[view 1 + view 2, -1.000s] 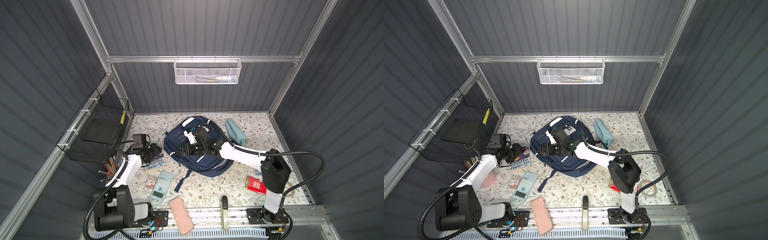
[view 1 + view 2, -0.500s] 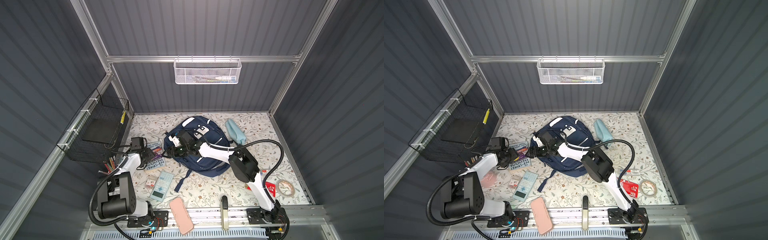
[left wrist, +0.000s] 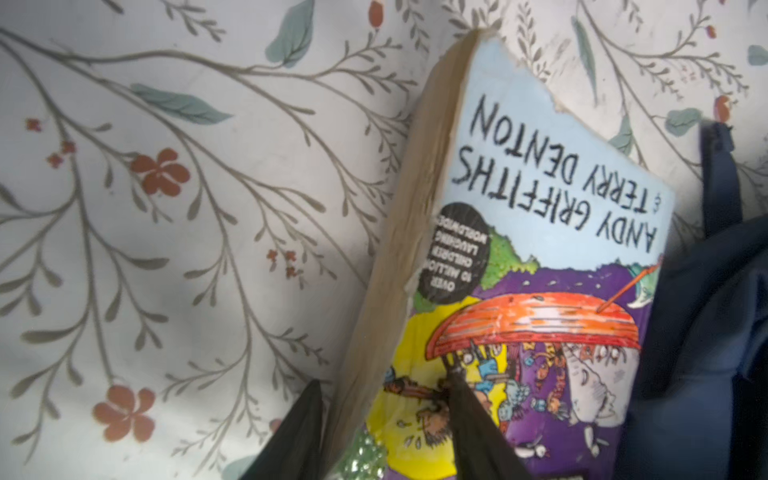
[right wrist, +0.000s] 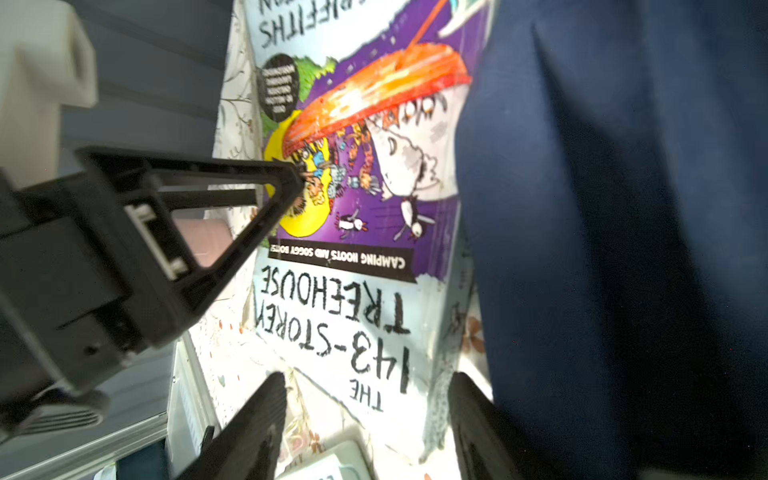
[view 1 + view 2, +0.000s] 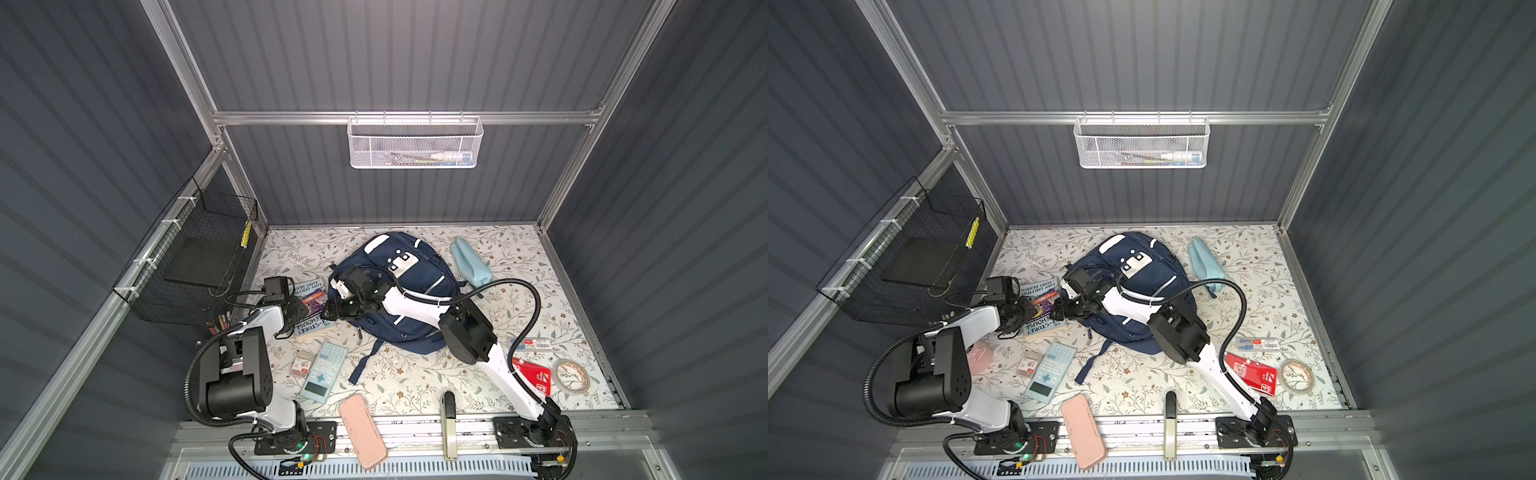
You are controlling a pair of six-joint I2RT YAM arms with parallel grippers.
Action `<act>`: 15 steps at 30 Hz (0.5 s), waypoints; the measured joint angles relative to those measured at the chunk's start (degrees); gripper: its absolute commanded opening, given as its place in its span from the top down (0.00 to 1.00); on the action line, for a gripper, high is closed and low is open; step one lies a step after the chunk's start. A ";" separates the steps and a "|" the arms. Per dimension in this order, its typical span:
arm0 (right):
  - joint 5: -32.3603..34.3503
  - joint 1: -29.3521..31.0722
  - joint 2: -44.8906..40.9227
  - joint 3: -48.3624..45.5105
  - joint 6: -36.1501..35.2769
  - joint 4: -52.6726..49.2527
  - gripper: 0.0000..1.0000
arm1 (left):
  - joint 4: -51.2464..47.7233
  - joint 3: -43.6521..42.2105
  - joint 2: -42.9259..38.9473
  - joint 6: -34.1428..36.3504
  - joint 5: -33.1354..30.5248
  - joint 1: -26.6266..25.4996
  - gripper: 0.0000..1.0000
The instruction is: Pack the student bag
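From my seat, the student bag (image 5: 419,270) lies flat on the floral tabletop (image 5: 415,374), toward the back and middle, with its straps trailing to the front. A paperback book (image 3: 540,187) sits right against its left side. My left gripper (image 3: 384,380) straddles the book's page edge, one finger on the cover (whether it is truly clamped I cannot tell). My right gripper (image 4: 366,376) reaches across the bag, jaws parted and holding nothing, at the book's title end beside the navy fabric.

The student bag (image 5: 415,278) is matt navy cloth; the book (image 3: 540,249) has a glossy, frayed paper cover.
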 measured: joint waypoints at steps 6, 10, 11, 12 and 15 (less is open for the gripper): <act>-2.51 -0.42 3.06 4.09 2.12 -1.29 0.29 | 3.41 -0.50 0.68 0.04 0.70 0.85 0.67; -3.82 -0.92 4.13 5.95 3.08 -1.70 0.29 | 7.65 -1.81 1.22 -0.28 2.01 1.18 0.68; -4.66 -1.11 4.17 5.70 3.69 -1.05 0.32 | 8.81 -2.40 1.22 -0.52 2.38 1.33 0.70; -5.55 -1.36 4.17 5.09 4.35 0.17 0.35 | 10.01 -2.95 1.20 -0.87 2.75 1.53 0.74; -9.33 -2.47 4.26 1.99 7.48 6.40 0.47 | 14.43 -4.57 1.16 -1.66 3.21 2.25 0.80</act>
